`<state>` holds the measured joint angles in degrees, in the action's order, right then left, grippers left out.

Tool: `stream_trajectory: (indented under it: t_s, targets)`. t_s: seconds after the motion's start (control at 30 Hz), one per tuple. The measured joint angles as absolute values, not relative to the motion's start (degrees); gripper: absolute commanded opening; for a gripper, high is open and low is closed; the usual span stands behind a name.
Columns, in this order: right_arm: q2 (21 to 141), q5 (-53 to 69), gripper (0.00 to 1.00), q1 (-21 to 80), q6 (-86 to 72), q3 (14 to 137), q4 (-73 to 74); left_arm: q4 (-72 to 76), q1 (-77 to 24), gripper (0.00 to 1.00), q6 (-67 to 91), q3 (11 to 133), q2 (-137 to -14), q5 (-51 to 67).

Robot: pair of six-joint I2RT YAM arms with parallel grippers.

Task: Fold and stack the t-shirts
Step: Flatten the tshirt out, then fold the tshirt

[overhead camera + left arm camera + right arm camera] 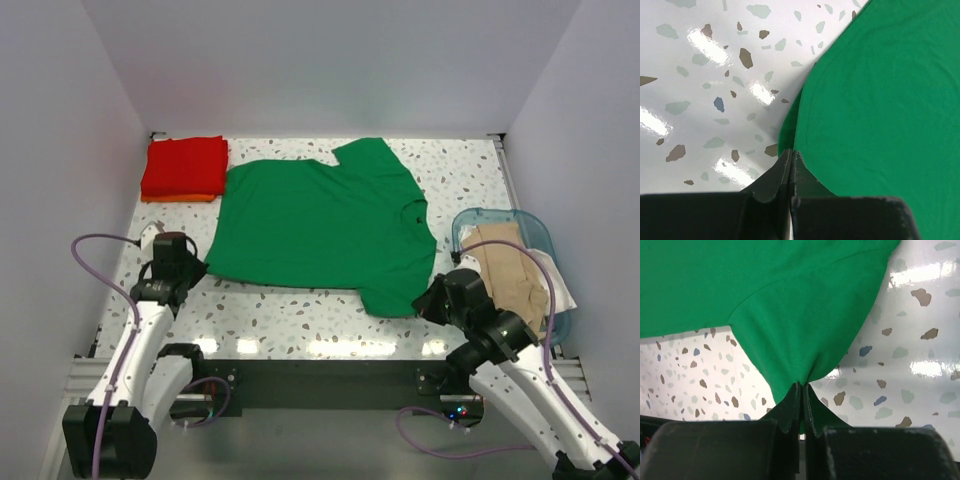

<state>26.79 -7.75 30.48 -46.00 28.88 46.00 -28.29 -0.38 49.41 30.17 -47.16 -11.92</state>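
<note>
A bright green t-shirt lies spread flat on the speckled table, one sleeve at the far side and one at the near right. My left gripper is at its near-left corner, jaws shut on the edge of the green cloth. My right gripper is at the near-right sleeve, shut on a pinched bunch of green fabric. A folded red t-shirt lies on a folded orange one at the far left corner.
A translucent blue basket stands at the right edge and holds a beige t-shirt and a white one. White walls enclose the table on the left, back and right.
</note>
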Motion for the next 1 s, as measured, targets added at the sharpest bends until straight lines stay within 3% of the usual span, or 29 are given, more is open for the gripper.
stream_trajectory:
  t_s: [0.17, 0.63, 1.0]
  targets:
    - [28.56, -6.90, 0.00, 30.48, -45.71, 30.02, 48.53, -28.12, -0.38, 0.00, 49.93, 29.98, -46.83, -11.07]
    - [69.84, -16.08, 0.00, 30.46, -36.91, 54.54, 36.97, -22.39, -0.38, 0.00, 46.68, 39.88, -71.05, -8.23]
    - [85.47, -16.78, 0.00, 25.71, -31.03, 67.90, 33.34, -20.27, -0.38, 0.00, 45.87, 50.24, -85.62, -7.97]
